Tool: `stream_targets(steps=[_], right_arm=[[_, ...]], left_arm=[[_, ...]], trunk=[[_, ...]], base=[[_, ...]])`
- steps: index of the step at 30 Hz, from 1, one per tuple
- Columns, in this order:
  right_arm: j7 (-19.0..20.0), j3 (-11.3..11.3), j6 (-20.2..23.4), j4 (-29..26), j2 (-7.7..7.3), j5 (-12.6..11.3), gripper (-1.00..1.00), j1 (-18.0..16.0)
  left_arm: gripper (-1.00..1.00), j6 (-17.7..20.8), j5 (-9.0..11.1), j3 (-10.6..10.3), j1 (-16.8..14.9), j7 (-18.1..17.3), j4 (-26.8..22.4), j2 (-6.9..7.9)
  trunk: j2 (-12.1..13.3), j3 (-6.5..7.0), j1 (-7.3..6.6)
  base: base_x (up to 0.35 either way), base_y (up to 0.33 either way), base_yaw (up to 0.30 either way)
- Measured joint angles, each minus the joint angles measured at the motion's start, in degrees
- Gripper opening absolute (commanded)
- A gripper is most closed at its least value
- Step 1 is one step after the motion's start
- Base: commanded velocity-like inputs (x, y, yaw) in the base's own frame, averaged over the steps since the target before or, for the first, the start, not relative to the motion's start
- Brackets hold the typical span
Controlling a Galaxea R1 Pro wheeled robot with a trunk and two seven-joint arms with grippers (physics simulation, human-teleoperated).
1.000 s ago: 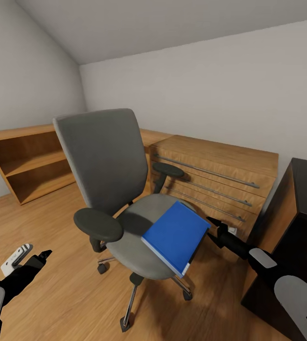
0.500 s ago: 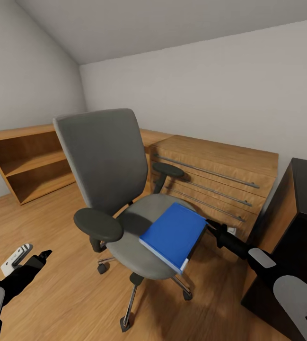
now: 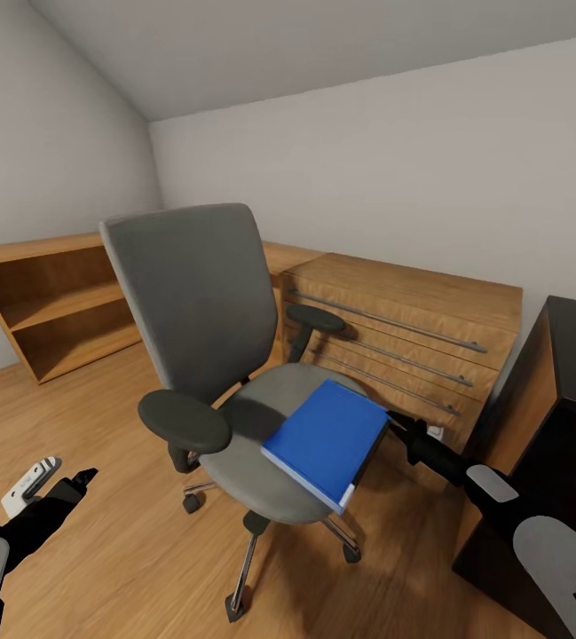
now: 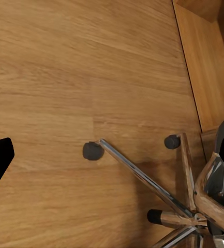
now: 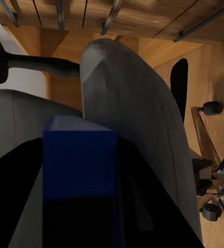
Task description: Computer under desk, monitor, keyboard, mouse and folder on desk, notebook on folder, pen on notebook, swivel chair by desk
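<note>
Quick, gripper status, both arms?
Left gripper: holds nothing; open or shut cannot be told.
Right gripper: closed on the blue folder, at its edge over the chair seat.

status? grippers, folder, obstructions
Right gripper at the blue folder, grasp unconfirmed. Folder on swivel chair seat, overhanging its edge. Left gripper low over floor, idle. Nothing blocking.

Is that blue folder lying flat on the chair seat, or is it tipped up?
Tipped. The blue folder rests on the swivel chair seat with its right edge raised beside the right gripper, its near corner overhanging the front.
</note>
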Motion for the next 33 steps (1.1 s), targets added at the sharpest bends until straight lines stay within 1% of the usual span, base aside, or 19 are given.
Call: stream_targets(steps=[4,12,13,14,16,21,30,33], right_arm=[[-0.1,0.0,0.0,0.0,0.0,-0.1,-1.0,0.0],[-0.1,0.0,0.0,-0.1,0.0,0.0,-1.0,0.0],[-0.1,0.0,0.0,-0.1,0.0,0.0,-1.0,0.0],[-0.1,0.0,0.0,-0.2,0.0,0.0,-1.0,0.0],[0.0,0.0,0.0,-0.3,0.0,0.0,-1.0,0.0],[0.1,-0.1,0.0,-0.5,-0.04,0.0,-1.0,0.0],[0.5,-0.1,-0.1,-0.9,-0.09,0.0,-1.0,0.0],[0.6,-0.1,-0.1,-2.1,-0.17,0.0,-1.0,0.0]], left_arm=[[1.0,0.0,0.1,0.0,0.0,0.0,0.0,0.0],[1.0,0.0,0.1,0.0,0.0,0.0,0.0,0.0],[1.0,0.0,0.1,-0.4,0.0,0.0,0.0,0.0],[1.0,0.0,0.0,-1.6,0.0,0.0,0.0,0.0],[1.0,0.0,-0.1,-2.7,0.0,0.0,0.0,0.0],[1.0,0.0,-0.1,-3.6,0.0,0.0,0.1,0.0],[1.0,0.0,-0.1,-3.9,0.0,0.0,0.1,0.0],[1.0,0.0,-0.1,-3.9,0.0,0.0,0.1,0.0]], trunk=[[0.0,0.0,0.0],[0.1,1.77,-0.21],[0.1,1.99,-0.23],[0.1,2.21,-0.26],[0.2,2.65,-0.31],[0.2,3.76,-0.43],[0.3,5.76,-0.64],[0.4,6.42,-0.73]], base=[[0.0,0.0,0.0],[0.0,0.0,0.0],[0.0,0.0,0.0],[0.0,0.0,0.0],[0.0,0.0,0.0],[-0.031,0.0,0.0],[-0.295,0.0,0.0],[-0.173,0.0,0.0]])
